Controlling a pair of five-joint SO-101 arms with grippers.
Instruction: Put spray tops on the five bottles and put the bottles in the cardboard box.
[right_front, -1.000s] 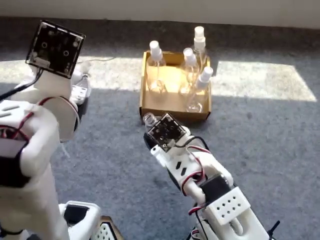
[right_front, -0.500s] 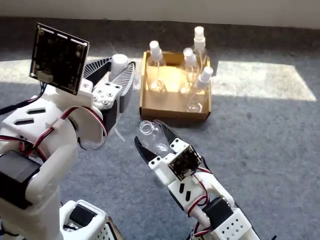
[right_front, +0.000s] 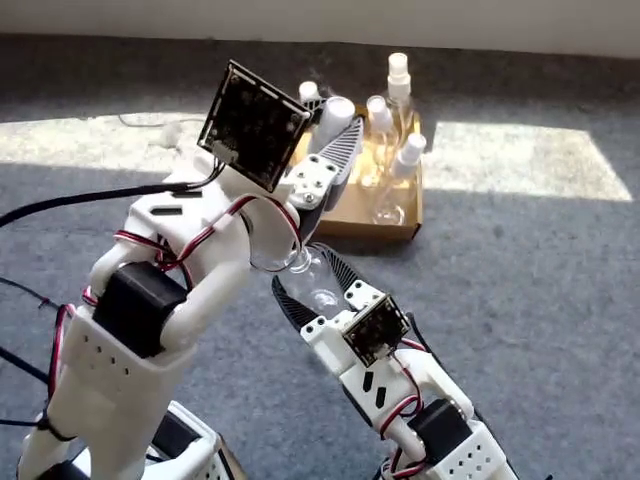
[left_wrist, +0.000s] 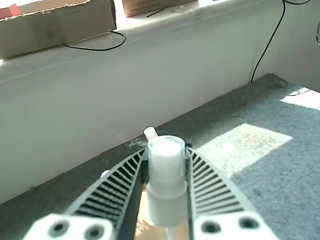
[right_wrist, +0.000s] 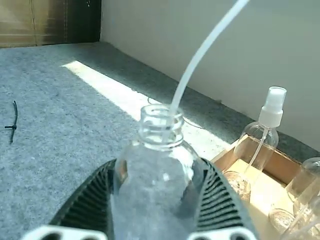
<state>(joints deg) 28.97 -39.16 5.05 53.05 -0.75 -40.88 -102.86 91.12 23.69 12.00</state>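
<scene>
Four capped bottles (right_front: 378, 125) stood in the cardboard box (right_front: 350, 228) on the grey carpet (right_front: 520, 300); the fifth bottle (right_wrist: 160, 190), uncapped, was pinched upright between the ribbed jaws of the right gripper (right_wrist: 161, 170), near the box's front wall; the left gripper (left_wrist: 166, 150) clamped a spray top (left_wrist: 165, 180) above it; the top's thin tube (right_wrist: 200, 60) dipped into the open neck.

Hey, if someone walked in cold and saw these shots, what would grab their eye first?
The white spray top, clamped in the left arm's fingers, is held above the open clear bottle in the right arm's fingers, its tube dipping into the neck. Behind them, four capped bottles sit in the sunlit cardboard box.
</scene>
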